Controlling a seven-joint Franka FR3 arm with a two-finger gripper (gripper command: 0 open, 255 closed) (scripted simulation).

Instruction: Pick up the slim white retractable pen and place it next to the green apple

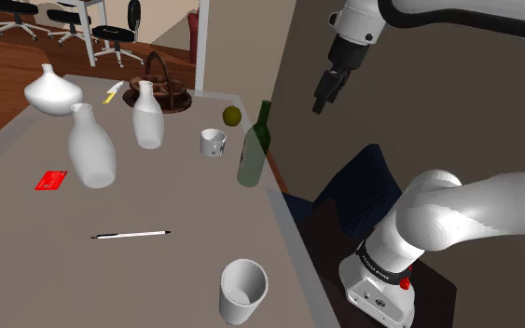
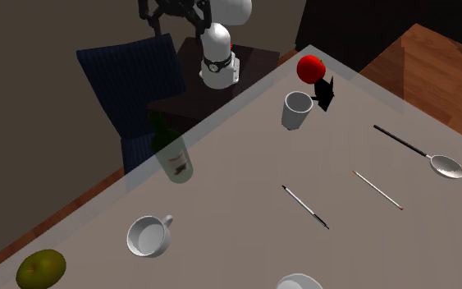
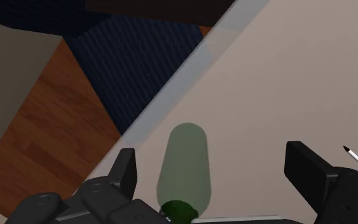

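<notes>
The pincer (image 1: 319,102) hangs open and empty, its fingers (image 3: 125,170) wide apart, high above the edge of the desk (image 1: 55,270). Below it stands a green bottle (image 3: 184,162), seen between the fingers but untouched. The slim white pen (image 1: 131,234) lies flat on the desk, well apart from the pincer and beyond the bottle. The green apple (image 1: 232,116) also sits well below the pincer, near a white mug (image 1: 214,143) and well apart from the pen
</notes>
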